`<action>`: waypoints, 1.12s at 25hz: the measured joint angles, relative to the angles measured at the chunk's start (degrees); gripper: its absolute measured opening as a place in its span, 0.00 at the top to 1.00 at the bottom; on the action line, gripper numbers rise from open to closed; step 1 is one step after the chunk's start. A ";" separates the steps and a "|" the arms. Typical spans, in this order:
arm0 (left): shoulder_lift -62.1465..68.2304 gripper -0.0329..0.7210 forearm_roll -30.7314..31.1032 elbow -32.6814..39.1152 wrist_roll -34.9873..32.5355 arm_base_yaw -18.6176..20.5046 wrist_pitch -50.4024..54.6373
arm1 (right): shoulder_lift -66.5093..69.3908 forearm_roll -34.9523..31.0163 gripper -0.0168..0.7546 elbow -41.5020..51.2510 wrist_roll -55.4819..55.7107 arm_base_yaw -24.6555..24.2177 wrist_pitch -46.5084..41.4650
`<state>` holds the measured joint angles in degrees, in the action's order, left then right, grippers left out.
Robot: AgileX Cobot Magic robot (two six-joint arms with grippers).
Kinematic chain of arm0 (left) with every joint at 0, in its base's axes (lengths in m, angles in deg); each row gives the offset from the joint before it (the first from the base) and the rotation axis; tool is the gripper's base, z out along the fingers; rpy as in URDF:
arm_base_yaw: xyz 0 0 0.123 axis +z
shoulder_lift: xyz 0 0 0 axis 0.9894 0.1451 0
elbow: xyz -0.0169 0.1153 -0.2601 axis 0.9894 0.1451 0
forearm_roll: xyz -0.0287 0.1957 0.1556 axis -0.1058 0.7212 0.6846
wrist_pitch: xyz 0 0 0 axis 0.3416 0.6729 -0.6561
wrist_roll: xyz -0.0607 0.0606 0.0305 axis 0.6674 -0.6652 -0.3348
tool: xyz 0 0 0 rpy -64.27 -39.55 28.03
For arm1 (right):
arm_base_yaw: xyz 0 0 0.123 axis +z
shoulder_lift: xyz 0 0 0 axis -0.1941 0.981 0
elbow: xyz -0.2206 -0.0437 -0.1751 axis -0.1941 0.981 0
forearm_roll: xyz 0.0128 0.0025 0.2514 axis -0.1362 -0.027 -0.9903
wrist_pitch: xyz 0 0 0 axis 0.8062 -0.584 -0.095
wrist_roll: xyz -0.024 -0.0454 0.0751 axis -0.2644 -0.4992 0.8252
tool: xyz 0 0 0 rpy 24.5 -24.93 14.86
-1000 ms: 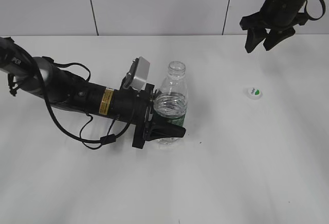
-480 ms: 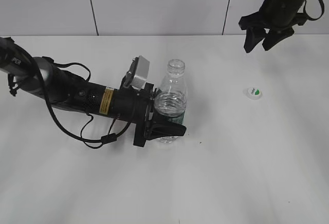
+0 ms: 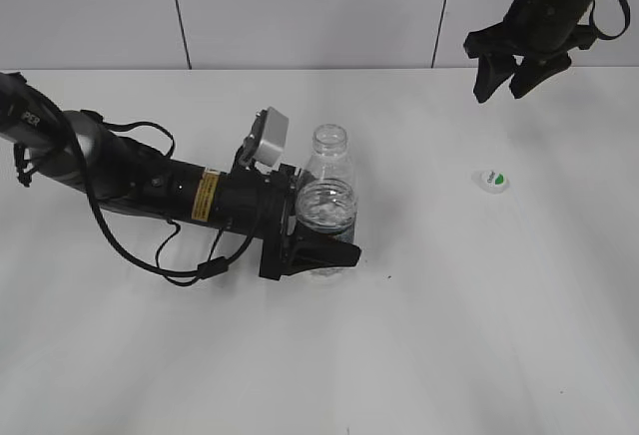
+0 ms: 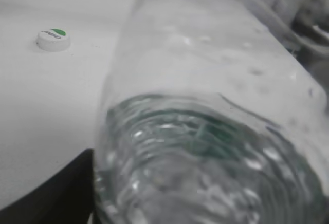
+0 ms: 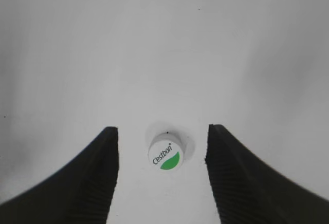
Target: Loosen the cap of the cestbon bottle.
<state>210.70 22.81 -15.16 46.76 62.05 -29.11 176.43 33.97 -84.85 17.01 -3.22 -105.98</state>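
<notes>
Clear plastic bottle (image 3: 327, 201) has shifted since 0.5 s ago: its open neck now sits further left and lower in the exterior view, closer to the camera box on the left wrist, and the left gripper (image 3: 334, 253) has stayed put. A sec ago it was further right again, so the drift runs one way. Bottle stands on the white table (image 3: 449, 335), about mid-table, neck open, some water inside, green label only partly showing behind the gripper.

Left gripper is clamped on the bottle's lower body; one black finger (image 3: 327, 255) crosses in front of the label, the other is hidden behind the bottle. Left wrist view is nearly all blurred bottle (image 4: 216, 121) up close, so no jaw detail there; only a dark edge bottom left.

Cap (image 3: 491, 181) lies on the table well to the right of the bottle, top side up, green patch showing, same spot as before. Right gripper (image 3: 514, 78) hangs high above it, fingers spread, nothing between them, approx unchanged from the earlier frames. Right wrist view looks straight down: cap (image 5: 165, 153) sits between the two dark fingers (image 5: 92, 178) but far below, not touched. Print on the cap reads "Cestbon".

Right arm's upper part is cut off by the top edge of the exterior view.
</notes>
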 joint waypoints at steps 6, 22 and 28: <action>-2.11 0.27 2.08 0.00 1.81 1.11 -0.66 | 0.00 0.11 0.43 0.00 0.00 0.00 0.00; -11.37 0.27 3.49 0.00 3.49 1.34 -1.31 | -1.08 0.17 0.43 -2.82 0.04 0.04 -0.26; -15.62 0.27 3.18 0.00 5.22 1.34 -1.36 | -1.09 0.17 0.43 -6.77 0.11 0.04 -2.06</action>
<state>195.08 25.99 -15.16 51.98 63.39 -30.48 175.34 34.14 -91.62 17.12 -3.18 -108.04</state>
